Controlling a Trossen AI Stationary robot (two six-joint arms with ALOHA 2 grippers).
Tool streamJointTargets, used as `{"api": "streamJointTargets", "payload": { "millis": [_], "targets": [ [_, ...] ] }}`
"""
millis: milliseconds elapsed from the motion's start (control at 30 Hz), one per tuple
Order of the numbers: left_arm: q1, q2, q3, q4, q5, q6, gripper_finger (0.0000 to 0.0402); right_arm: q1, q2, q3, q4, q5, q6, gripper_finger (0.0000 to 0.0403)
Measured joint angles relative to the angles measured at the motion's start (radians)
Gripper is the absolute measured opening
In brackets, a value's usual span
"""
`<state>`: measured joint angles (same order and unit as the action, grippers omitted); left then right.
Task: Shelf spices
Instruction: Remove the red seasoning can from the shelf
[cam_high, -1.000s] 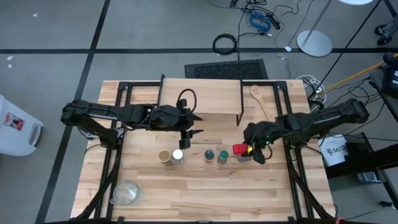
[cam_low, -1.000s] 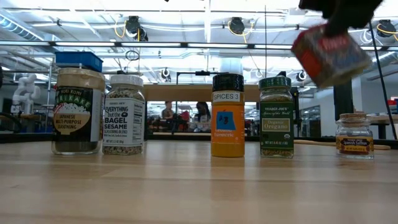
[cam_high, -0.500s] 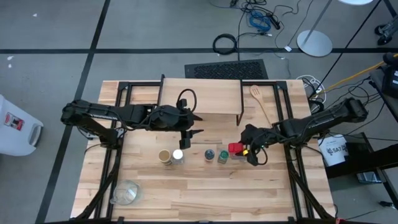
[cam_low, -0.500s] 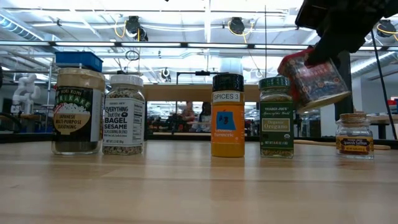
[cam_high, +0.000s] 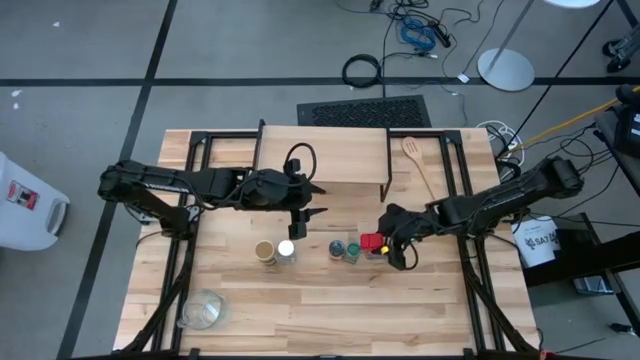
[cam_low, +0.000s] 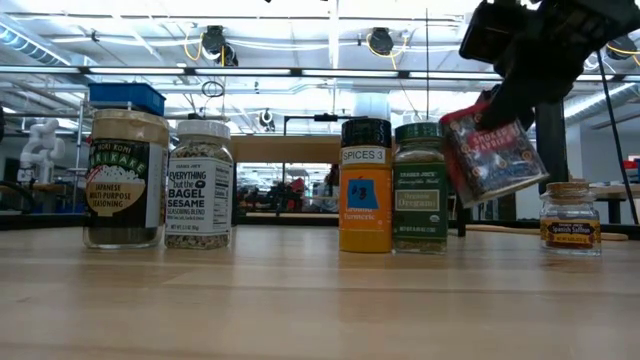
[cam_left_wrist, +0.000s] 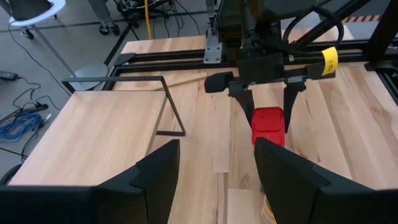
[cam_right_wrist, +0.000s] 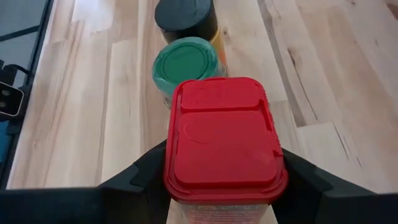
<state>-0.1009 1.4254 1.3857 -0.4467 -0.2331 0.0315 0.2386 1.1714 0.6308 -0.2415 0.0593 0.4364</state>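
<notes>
Five jars are lined up on the worktop (cam_low: 300, 300). A red tin (cam_low: 490, 155) is held tilted above it by the right gripper (cam_low: 525, 85), just beside the green-lidded oregano jar (cam_low: 420, 187) and the black-lidded turmeric jar (cam_low: 366, 185).

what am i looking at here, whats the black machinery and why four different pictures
It is a robot with two dark arms at a wooden table, each ending in a two-fingered pincer. One picture looks straight down from above, one looks level across the tabletop, and two come from cameras on the arms' wrists.

The right pincer holds a red tin tilted in the air, close beside a green-lidded jar, which stands right next to a black-lidded orange jar. Further along the row are a white-lidded jar and a tan-lidded jar, with a small cork-topped jar on the far side.

The left pincer hangs open, holding nothing. Behind the jars is a low shelf; a wooden spoon and a glass bowl also lie on the table.
</notes>
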Motion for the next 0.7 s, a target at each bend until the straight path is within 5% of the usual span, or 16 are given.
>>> {"api": "streamJointTargets", "payload": {
  "millis": [700],
  "targets": [
    [0.000,0.000,0.000,0.001,0.000,0.001,0.0215,0.000,0.135,0.000,0.053,0.019,-0.059,0.0199]
  ]
}}
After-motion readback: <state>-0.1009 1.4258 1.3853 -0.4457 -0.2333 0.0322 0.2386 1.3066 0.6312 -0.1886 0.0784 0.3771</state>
